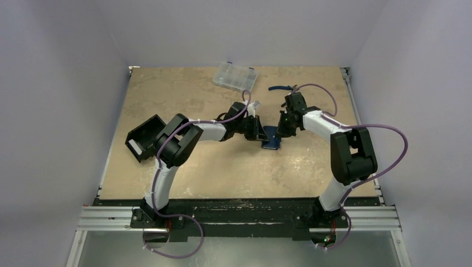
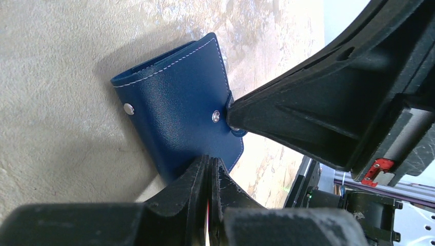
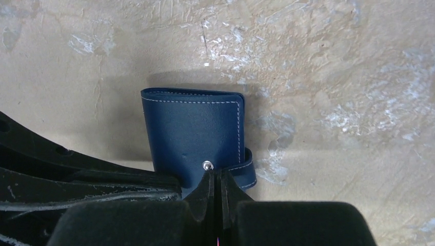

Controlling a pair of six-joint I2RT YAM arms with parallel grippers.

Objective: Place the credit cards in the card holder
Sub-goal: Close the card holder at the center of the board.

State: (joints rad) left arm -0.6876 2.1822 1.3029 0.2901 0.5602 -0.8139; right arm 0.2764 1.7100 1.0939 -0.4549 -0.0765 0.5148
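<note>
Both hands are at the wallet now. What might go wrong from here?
The right hand is shut right at the snap tab of the card holder; its thin tips may slip off, leaving the holder closed. The left hand only meets the holder's edge, so a pull may drag it across the table.

card holder (image 2: 174, 113) lower edge: hidden behind my left tool (image 2: 209, 171)
snap tab (image 3: 248, 169) end: covered by my right tool (image 3: 215, 179)
whether I pinch it: cannot tell

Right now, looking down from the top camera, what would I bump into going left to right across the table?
black box → left gripper → card holder → right gripper
</note>
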